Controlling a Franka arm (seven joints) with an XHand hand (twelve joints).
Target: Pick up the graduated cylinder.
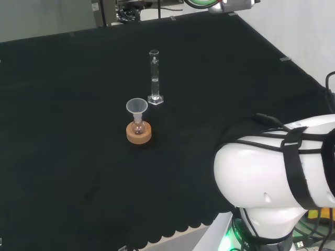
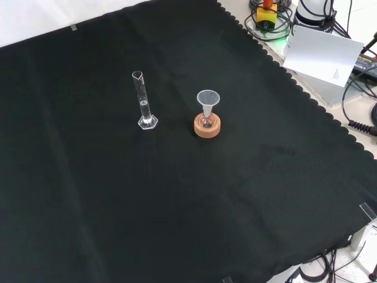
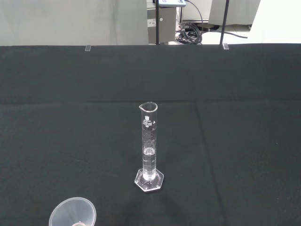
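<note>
Black cloth (image 2: 177, 206) wide around upright graduated cylinder (image 2: 143, 101) beside funnel-topped flask (image 2: 207, 109); robot hand's state untellable.

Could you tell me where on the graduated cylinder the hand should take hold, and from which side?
Probably the bare tube of the graduated cylinder above its base, since it stands upright and slim. Come from the side away from the funnel on the flask, which stands close beside it in the head view.

Funnel (image 3: 73, 213) cut by wrist-view edge

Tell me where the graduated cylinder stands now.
The graduated cylinder stands upright on the black cloth, left of the funnel-topped flask on its cork ring in the front view.
</note>
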